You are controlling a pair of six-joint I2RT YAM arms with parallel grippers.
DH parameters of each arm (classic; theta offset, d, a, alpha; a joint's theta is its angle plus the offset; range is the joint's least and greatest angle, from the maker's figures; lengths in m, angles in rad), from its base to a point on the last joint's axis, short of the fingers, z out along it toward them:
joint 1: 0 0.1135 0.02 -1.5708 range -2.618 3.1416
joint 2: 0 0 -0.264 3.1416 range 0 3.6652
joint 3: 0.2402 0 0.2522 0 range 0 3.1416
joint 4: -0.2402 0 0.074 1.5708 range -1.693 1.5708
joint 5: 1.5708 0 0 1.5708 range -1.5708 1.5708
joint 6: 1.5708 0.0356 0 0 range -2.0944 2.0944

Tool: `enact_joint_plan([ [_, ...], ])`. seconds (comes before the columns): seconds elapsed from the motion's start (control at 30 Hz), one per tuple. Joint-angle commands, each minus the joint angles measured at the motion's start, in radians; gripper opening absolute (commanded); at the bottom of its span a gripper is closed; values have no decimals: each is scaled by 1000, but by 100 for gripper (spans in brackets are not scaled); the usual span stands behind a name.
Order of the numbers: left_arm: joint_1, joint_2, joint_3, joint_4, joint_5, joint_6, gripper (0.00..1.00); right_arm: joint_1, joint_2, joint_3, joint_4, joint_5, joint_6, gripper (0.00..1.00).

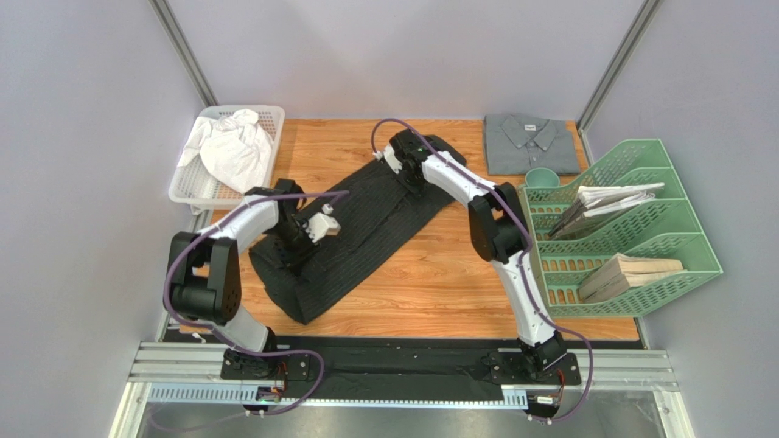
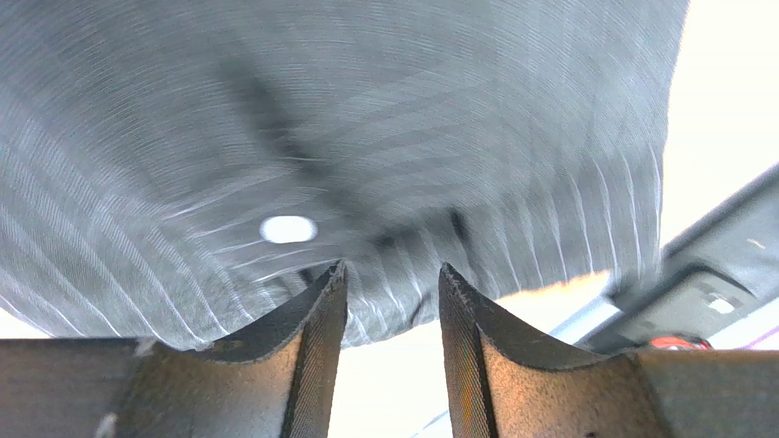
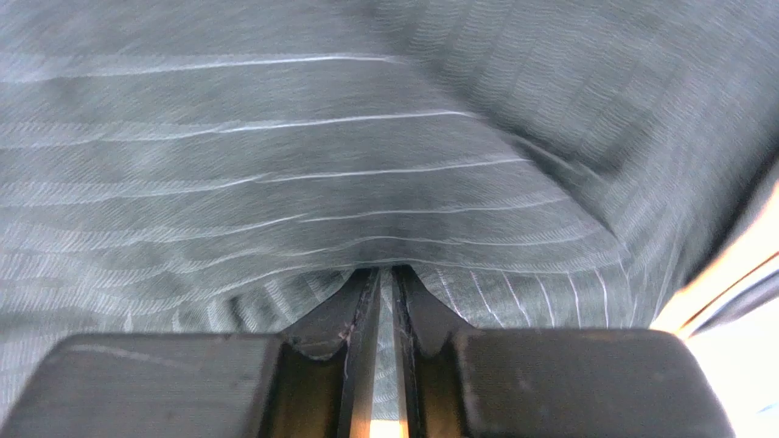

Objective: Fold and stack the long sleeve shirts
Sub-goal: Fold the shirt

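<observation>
Bolted to the metal rail (image 1: 174, 363) along the bottom edge of the overhead view, both arms reach up the frame across a wooden table (image 1: 439, 283). Left of centre lies the black shirt (image 1: 370, 224), pinstriped and stretched as a long slanted band from lower left toward upper centre. At its lower-left part the left gripper (image 2: 391, 274) points down onto the cloth. Its jaws stand partway apart, with striped fabric (and one pale button (image 2: 288, 229)) just past the tips and nothing clamped between them. Higher in the frame, at the band's upper end, the right gripper (image 3: 386, 271) has its jaws drawn down to a thin slit. It pinches a fold of the same shirt, which wrinkles toward the tips. Along the right edge a green rack (image 1: 697, 239) holds papers (image 1: 613, 196) in two slots, and a green cup (image 1: 541, 176) sits just beside its upper corner. In the upper left a white basket (image 1: 203, 187) holds crumpled white cloth (image 1: 233, 146). Farthest off, right of centre at the top, the grey shirt (image 1: 530, 144) lies folded flat with its collar toward the top edge, near the black one but not touching it.
</observation>
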Motion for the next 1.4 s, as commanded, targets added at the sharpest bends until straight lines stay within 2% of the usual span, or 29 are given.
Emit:
enact_joint_plan([
  [0.0, -229, -76, -33, -52, 76, -40, 48, -18, 167, 269, 93, 130, -151, 16],
  [0.03, -255, -33, 5, -50, 98, -72, 48, -26, 164, 317, 93, 127, -149, 16],
  [0.1, -283, 22, 62, -65, 193, -156, 48, -47, 97, 307, 97, 109, -148, 18],
  [0.17, -286, 65, 138, -95, 245, -184, 47, -64, -15, 217, 107, 95, -143, 18],
  [0.23, -285, 35, 195, -121, 250, -175, 49, -87, -99, 103, 107, 52, -119, 20],
  [0.4, -286, -42, 269, -135, 153, -89, 55, -113, -310, -55, 49, -107, -53, 26],
  [0.47, -285, -10, 274, -127, 89, -26, 56, -118, -338, -74, 4, -160, -7, 28],
  [0.5, -286, 10, 272, -112, 66, -12, 56, -121, -347, -77, -42, -257, 9, 30],
  [0.53, -285, 54, 272, -104, 44, 0, 56, -124, -370, -87, -57, -284, 24, 31],
  [0.63, -288, 128, 255, -52, -26, 2, 53, -144, -388, -101, -126, -381, 70, 32],
  [0.7, -302, 165, 249, -30, -100, -26, 48, -176, -393, -103, -181, -451, 101, 31],
  [0.83, -372, 237, 251, -44, -143, -72, 40, -248, -388, -103, -231, -559, 144, 31],
  [0.97, -519, 314, 295, -55, -60, -124, 31, -309, -370, -115, -251, -600, 171, 30],
  [1.07, -635, 476, 471, -134, 32, -198, 27, -352, -358, -120, -254, -600, 164, 29],
  [1.1, -659, 548, 575, -163, 56, -216, 23, -371, -355, -118, -252, -590, 158, 28],
  [1.17, -719, 608, 673, -174, 127, -265, 23, -386, -350, -100, -258, -582, 144, 28],
  [1.2, -736, 633, 779, -188, 141, -278, 22, -392, -347, -89, -264, -573, 138, 28],
  [1.3, -760, 676, 919, -161, 243, -331, 22, -394, -335, -49, -277, -566, 119, 28],
  [1.37, -756, 615, 929, -127, 302, -357, 24, -391, -325, -40, -275, -586, 121, 28],
])
